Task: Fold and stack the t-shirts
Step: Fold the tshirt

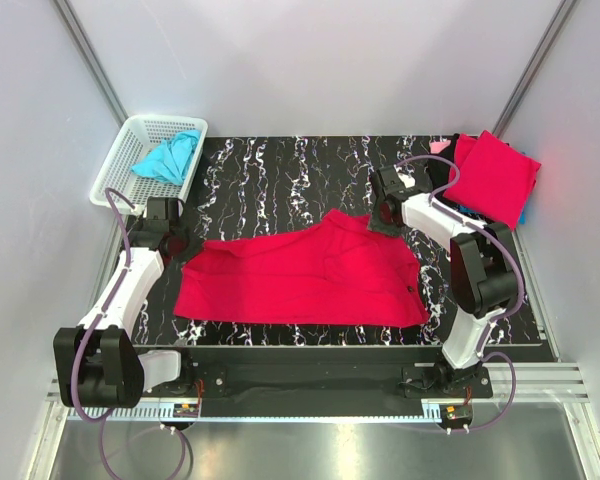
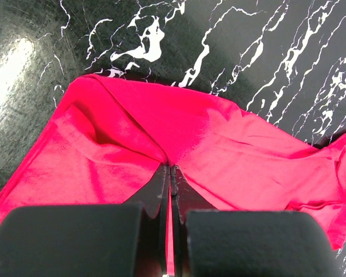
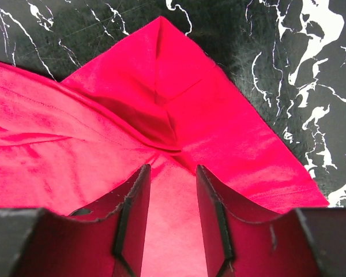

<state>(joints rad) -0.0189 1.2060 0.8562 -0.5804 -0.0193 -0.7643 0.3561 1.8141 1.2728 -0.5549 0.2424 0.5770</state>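
Note:
A crimson red t-shirt point(image 1: 300, 280) lies spread across the black marbled table. My left gripper point(image 1: 177, 245) is at its left end and is shut on a fold of the red cloth point(image 2: 121, 133); a thin red strip shows between the closed fingers. My right gripper point(image 1: 385, 215) is at the shirt's upper right corner, open, with red cloth point(image 3: 161, 104) lying between and under the fingers. A turquoise t-shirt point(image 1: 168, 157) lies crumpled in the white basket point(image 1: 120, 160). A folded red shirt point(image 1: 495, 175) lies at the back right on top of something turquoise.
The white lattice basket stands at the table's back left corner. The folded stack sits at the back right corner, close to the right arm's elbow. Grey walls close in both sides. Cables point(image 1: 435, 160) loop near the right wrist.

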